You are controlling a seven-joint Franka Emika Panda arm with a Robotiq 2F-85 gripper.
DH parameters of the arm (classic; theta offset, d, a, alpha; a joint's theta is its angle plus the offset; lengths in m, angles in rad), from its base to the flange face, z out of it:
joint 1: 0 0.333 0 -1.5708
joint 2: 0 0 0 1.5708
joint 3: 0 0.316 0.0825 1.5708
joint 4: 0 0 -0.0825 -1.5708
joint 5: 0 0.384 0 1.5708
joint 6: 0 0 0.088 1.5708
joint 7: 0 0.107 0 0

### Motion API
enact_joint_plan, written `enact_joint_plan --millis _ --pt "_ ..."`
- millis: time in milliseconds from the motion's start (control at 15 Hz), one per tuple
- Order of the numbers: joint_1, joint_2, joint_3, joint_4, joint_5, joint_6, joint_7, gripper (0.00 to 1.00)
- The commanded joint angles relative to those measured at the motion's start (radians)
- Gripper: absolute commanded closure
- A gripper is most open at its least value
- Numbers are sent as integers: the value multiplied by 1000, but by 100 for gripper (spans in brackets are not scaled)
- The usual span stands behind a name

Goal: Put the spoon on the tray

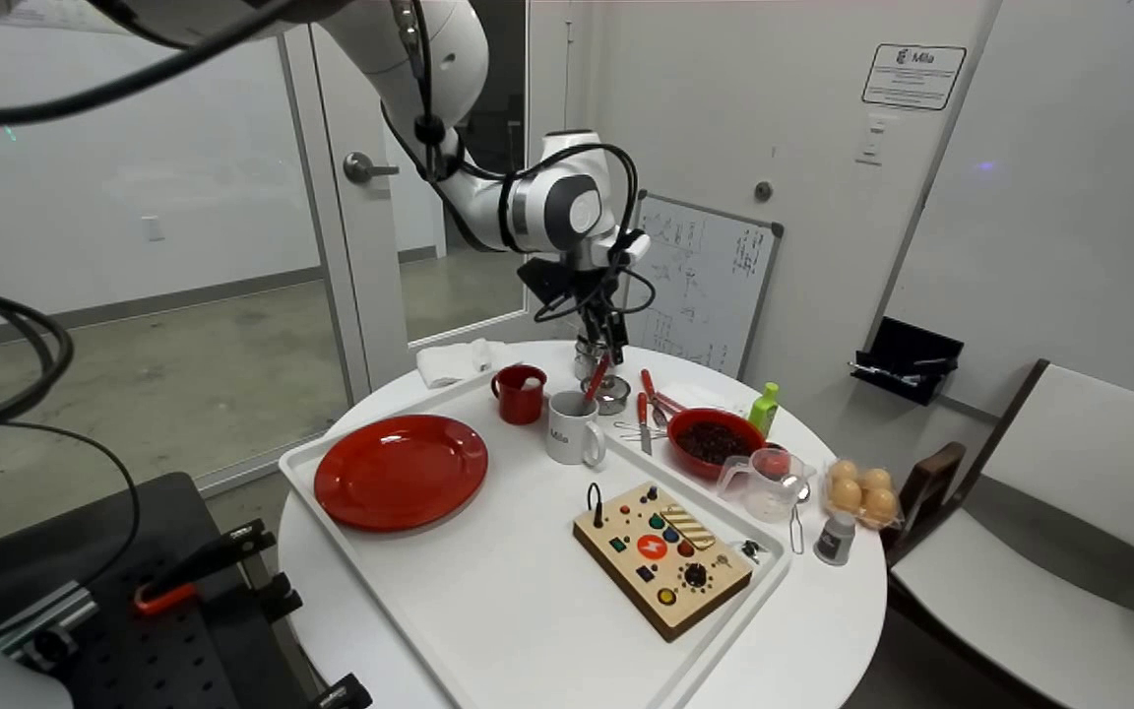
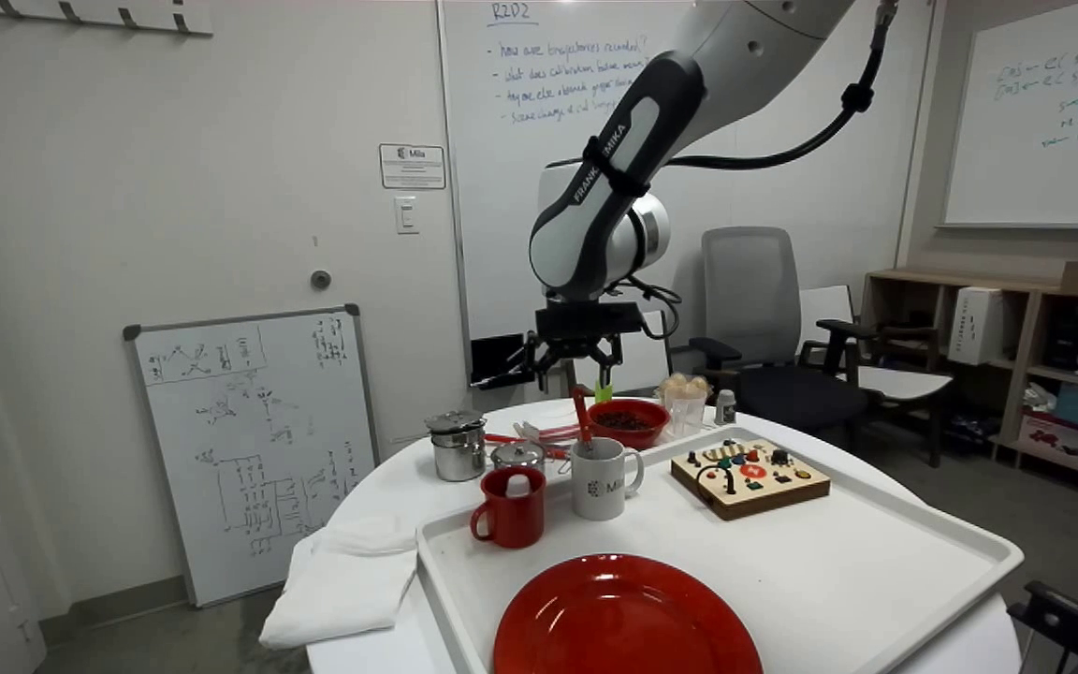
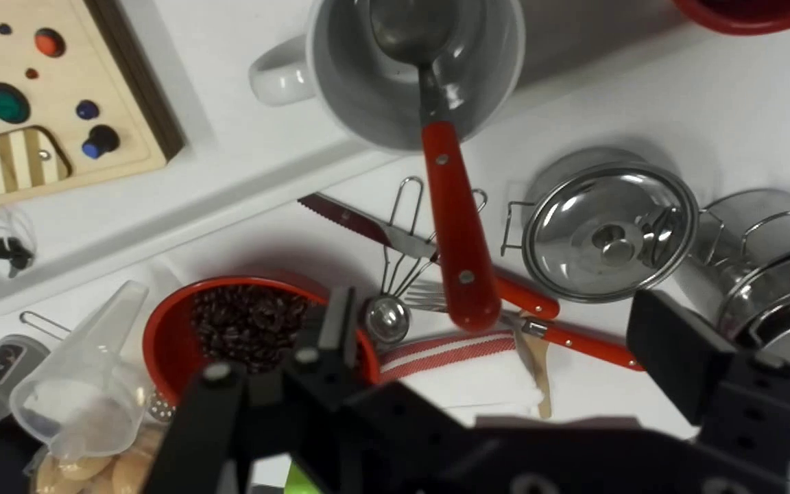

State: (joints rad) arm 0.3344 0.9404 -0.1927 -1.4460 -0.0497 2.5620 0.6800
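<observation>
The spoon has a red handle and a metal bowl. It leans in the white mug [image 1: 567, 433], bowl down inside, with the handle [image 3: 460, 226] sticking out over the rim. It shows in both exterior views [image 1: 597, 377] [image 2: 582, 417]. The mug stands on the white tray [image 1: 488, 611], near its edge; it also shows in the wrist view [image 3: 367, 89]. My gripper [image 2: 574, 376] is open and empty, close to the handle's upper end. In the wrist view the handle end lies between the spread fingers [image 3: 498, 333], nearer the left finger. Contact cannot be made out.
A red plate [image 1: 400, 473], a red cup [image 1: 519, 396] and a wooden board [image 1: 663, 556] are on the tray. Beside it stand a steel pot [image 2: 458, 447], a lidded pan [image 3: 607, 233], a red bowl [image 3: 182, 343], red-handled cutlery [image 3: 590, 345] and a clear measuring cup [image 1: 769, 487].
</observation>
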Motion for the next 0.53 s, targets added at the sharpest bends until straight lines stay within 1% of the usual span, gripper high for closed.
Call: enact_joint_plan --millis 0,467 --pt "26 15 -47 14 -42 2 58 0" --pt "25 47 -46 39 -61 -45 78 0"
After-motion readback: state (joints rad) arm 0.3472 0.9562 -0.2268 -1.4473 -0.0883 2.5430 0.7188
